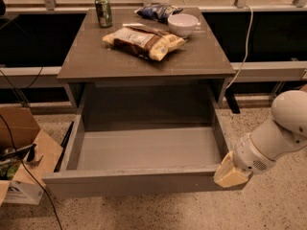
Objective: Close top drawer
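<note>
The top drawer [144, 147] of the grey cabinet is pulled far out. It is an empty box with a lighter grey floor and a plain flat front panel [134, 181] nearest the camera. My gripper [231, 174] comes in from the right on a white arm and sits at the right end of the front panel, overlapping its corner. Its cream-coloured tip shows.
On the cabinet top [96, 61] stand a green can [103, 11], a white bowl [183, 24], a tan snack bag [144, 41] and a blue bag [158, 11]. An open cardboard box [21, 152] with cables sits on the floor at left. A white cable [246, 37] hangs at right.
</note>
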Controlling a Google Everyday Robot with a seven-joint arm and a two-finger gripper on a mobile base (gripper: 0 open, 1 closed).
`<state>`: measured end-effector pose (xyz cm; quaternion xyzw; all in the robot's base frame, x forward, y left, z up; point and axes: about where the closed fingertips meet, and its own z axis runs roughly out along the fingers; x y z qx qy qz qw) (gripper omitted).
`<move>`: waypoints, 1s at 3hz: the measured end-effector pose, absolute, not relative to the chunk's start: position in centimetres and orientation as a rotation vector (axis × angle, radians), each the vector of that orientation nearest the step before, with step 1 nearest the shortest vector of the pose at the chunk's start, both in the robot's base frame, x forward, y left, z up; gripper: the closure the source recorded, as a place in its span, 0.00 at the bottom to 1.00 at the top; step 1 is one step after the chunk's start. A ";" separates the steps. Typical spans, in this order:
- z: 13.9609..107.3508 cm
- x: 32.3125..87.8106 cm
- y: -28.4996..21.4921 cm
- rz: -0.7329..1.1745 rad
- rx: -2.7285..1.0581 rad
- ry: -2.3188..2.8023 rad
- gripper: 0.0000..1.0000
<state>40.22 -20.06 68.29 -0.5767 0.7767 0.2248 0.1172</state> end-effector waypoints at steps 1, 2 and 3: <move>68.3 40.2 -20.1 0.658 -1.688 2.273 1.00; 68.5 41.5 -18.4 0.639 -1.707 2.198 1.00; 68.5 41.5 -18.4 0.639 -1.707 2.198 1.00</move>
